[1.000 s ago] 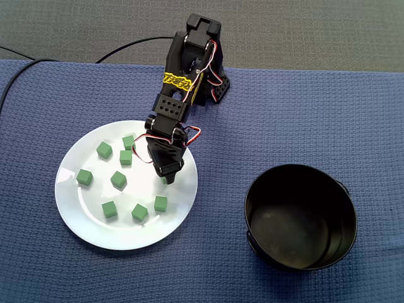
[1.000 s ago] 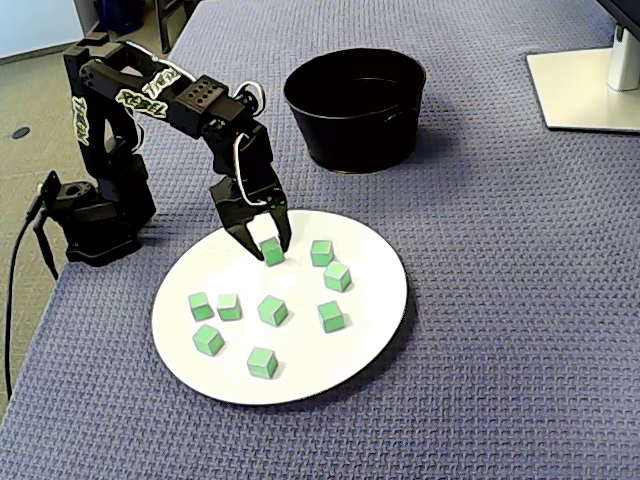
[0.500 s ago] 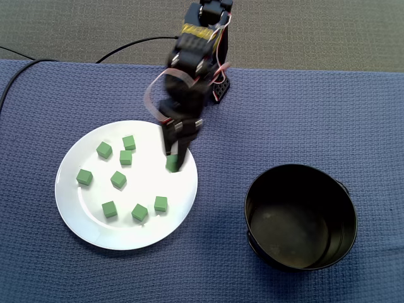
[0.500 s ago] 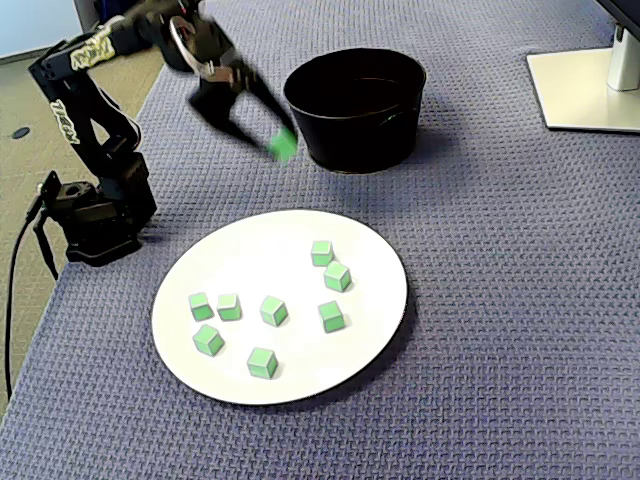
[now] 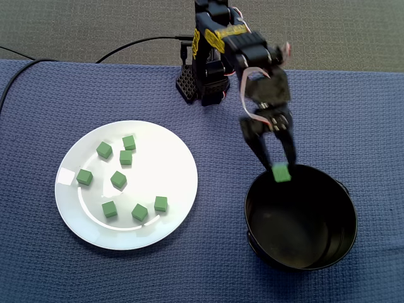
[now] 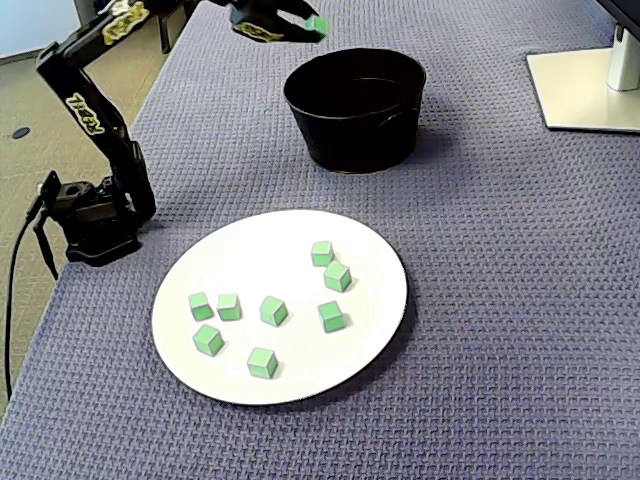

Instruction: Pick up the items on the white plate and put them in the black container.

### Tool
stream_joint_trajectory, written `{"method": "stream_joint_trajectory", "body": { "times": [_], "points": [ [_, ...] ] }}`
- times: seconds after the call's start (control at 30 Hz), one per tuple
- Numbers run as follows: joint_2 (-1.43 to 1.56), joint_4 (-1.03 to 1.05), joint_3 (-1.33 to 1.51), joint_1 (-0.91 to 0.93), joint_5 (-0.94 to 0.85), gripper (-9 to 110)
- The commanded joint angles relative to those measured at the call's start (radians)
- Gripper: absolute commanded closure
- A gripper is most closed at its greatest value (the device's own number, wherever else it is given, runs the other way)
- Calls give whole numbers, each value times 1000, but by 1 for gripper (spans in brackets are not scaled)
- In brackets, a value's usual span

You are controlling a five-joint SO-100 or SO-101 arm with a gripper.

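Gripper (image 5: 281, 167) is clamped on one green cube (image 5: 281, 174), hanging right over the top-left rim of the black pot (image 5: 303, 224) in a fixed view. Pot's middle lies down-right of the cube, so I'd nudge inward b4 letting go. 8 other cubes (image 5: 117, 180) sit on the plate (image 5: 173, 161).

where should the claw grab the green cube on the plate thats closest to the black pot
Take the cube by two opposite side faces, from straight above: it sits flat on the white plate, top free. Its neighbour is close on its left in a fixed view, so pinch the other two faces.
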Motion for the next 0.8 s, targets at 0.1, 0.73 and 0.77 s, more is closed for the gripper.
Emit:
{"method": "stream_joint_trajectory", "body": {
  "times": [0.1, 0.73, 0.77],
  "points": [
    [-135, -158, 63, -38, 37, 102],
    [-456, -207, -8, -86, 89, 85],
    [-453, -195, -15, -84, 86, 84]
  ]
}}
